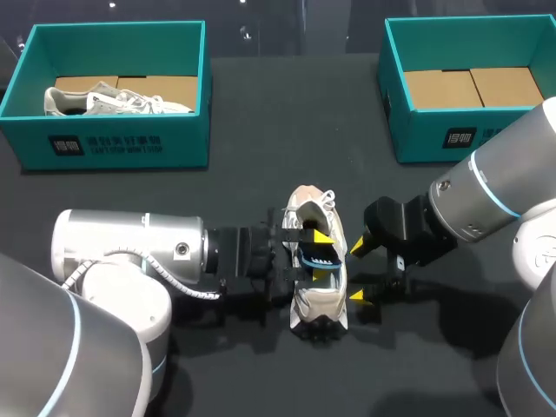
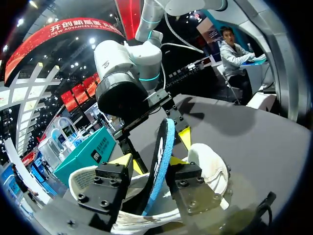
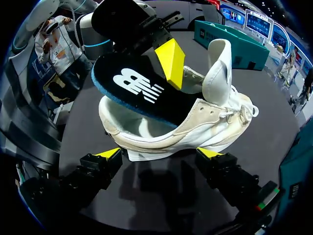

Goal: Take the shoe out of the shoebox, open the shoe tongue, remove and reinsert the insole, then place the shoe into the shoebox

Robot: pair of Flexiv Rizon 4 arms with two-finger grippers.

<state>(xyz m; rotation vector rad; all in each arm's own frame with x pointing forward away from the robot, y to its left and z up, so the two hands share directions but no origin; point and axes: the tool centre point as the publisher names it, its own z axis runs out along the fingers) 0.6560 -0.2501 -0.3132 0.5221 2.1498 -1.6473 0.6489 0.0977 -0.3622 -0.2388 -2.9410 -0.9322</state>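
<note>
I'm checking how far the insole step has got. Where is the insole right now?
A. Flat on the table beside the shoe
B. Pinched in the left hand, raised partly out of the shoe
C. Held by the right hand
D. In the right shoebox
B: the left hand is shut on the insole, which slants up out of the shoe, while the right hand is open beside the shoe.

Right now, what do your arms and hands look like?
My left arm and right arm are thick silver-grey cylinders with thin light-blue rings at the joints. A ribbed pale cable loops along the left arm. My left hand and right hand are black and blocky, each with two bright yellow tips.
</note>
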